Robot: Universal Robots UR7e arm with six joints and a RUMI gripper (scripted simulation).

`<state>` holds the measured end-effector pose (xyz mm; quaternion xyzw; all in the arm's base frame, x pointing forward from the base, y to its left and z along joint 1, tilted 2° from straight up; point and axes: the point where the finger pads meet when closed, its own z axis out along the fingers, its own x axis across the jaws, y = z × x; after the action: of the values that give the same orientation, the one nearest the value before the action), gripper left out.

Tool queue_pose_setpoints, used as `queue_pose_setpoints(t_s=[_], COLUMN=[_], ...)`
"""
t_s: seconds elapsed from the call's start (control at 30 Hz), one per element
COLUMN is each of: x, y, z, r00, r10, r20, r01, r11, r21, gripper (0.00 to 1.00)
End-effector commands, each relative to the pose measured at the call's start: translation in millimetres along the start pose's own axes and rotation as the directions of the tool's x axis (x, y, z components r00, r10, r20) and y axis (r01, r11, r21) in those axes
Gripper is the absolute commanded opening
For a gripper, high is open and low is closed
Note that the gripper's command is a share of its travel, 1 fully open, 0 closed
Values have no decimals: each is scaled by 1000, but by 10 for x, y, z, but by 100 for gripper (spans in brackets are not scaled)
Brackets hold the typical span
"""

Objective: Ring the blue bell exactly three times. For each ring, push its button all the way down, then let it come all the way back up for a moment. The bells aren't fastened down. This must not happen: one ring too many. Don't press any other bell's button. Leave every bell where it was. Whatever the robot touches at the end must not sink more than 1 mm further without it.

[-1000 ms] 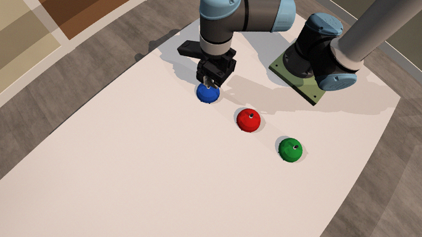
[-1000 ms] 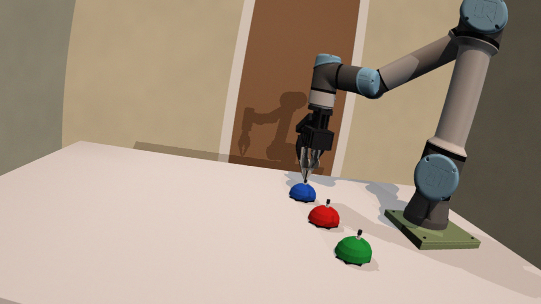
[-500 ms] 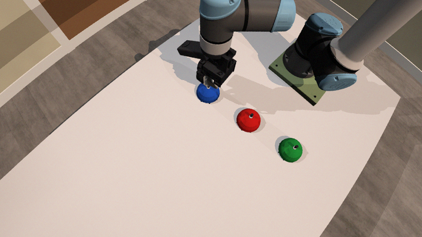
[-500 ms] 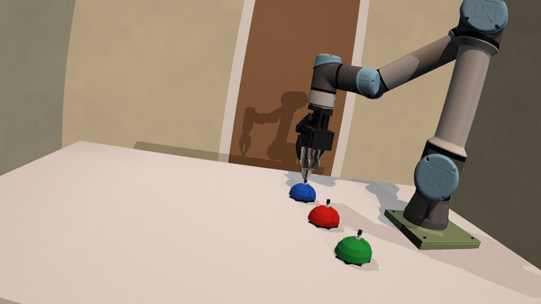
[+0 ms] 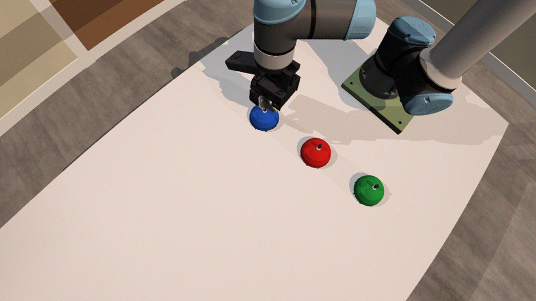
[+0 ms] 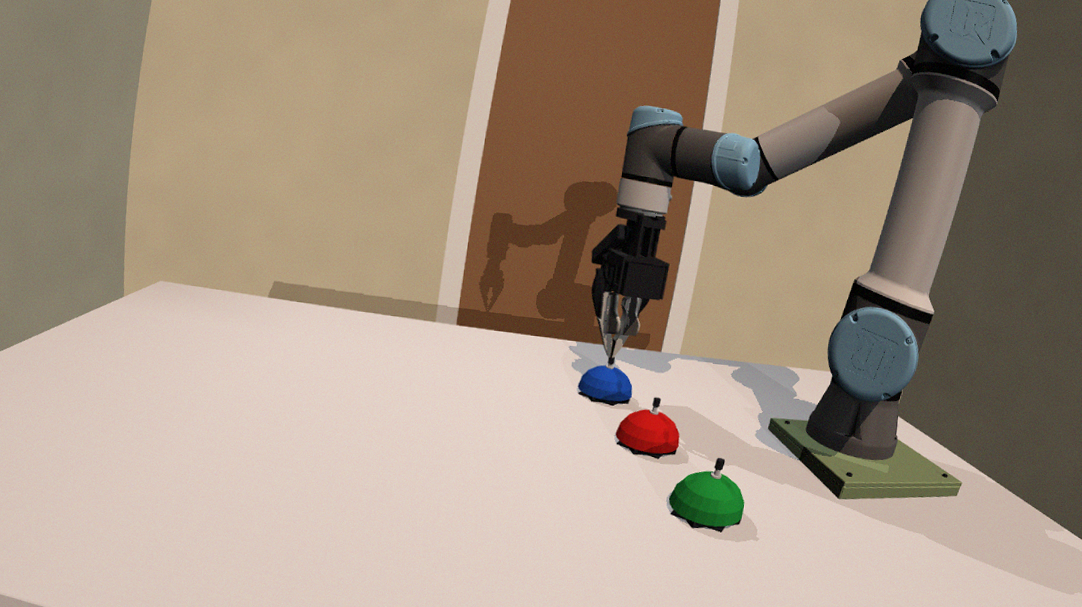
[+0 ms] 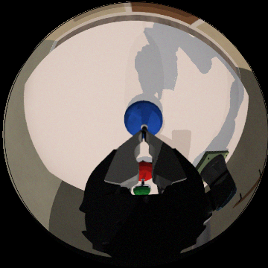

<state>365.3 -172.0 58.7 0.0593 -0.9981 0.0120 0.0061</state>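
Observation:
The blue bell (image 5: 264,118) is a small dome at the far end of a row of three bells on the white table. It also shows in the side view (image 6: 606,384) and in the wrist view (image 7: 143,117). My gripper (image 6: 612,351) is shut and points straight down over the bell's middle. Its tips (image 5: 264,107) sit right at the top of the bell's button (image 6: 610,362). A short piece of the button's stem shows under the tips. I cannot tell whether the tips touch it. In the wrist view the closed tips (image 7: 144,129) meet over the bell's centre.
The red bell (image 5: 315,152) stands beside the blue one and the green bell (image 5: 369,189) beyond it, both with buttons up. They also show in the side view as the red bell (image 6: 647,430) and the green bell (image 6: 707,496). The arm's green base plate (image 5: 377,100) sits at the table's back.

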Motion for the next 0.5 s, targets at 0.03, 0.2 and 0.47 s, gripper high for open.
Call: queue_pose_setpoints(t_s=[0.03, 0.2, 0.47], x=[-2, -2, -2], y=[-2, -2, -2], z=[-15, -22, -42], r00=[1000, 1000, 1000], r10=[0, 0, 0], r20=[1, 1, 1], r01=[0, 0, 0], r11=[1000, 1000, 1000], r21=[1, 1, 1], gripper=[0, 0, 0])
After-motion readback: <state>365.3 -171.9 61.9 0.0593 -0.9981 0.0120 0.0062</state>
